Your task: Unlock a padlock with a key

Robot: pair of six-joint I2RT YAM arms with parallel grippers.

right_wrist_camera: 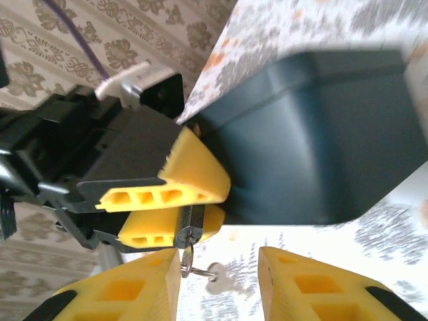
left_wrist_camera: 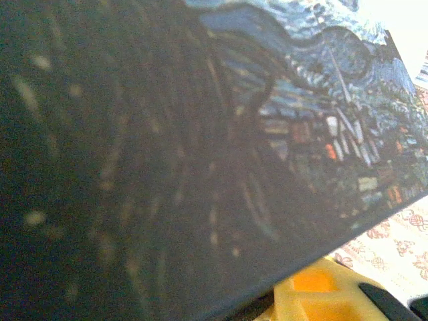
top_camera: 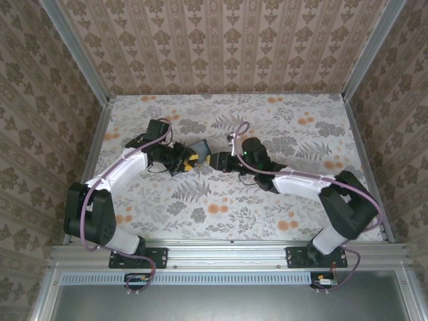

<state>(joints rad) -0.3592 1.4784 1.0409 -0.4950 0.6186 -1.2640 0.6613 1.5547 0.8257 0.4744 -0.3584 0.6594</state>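
Small black padlock [right_wrist_camera: 189,226], pinched between the left arm's yellow fingers [right_wrist_camera: 167,194], above the middle of the desk, keyway end pointing down in the right wrist view, pale silver key [right_wrist_camera: 214,273] apparently seated in the keyway, bow jutting sideways, blurred

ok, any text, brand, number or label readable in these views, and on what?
No text reads in any of the views.
Box: a painted picture on its face, with no lettering visible.
Padlock: any stamp is too small and blurred to read.
Key: blurred, no marking legible.
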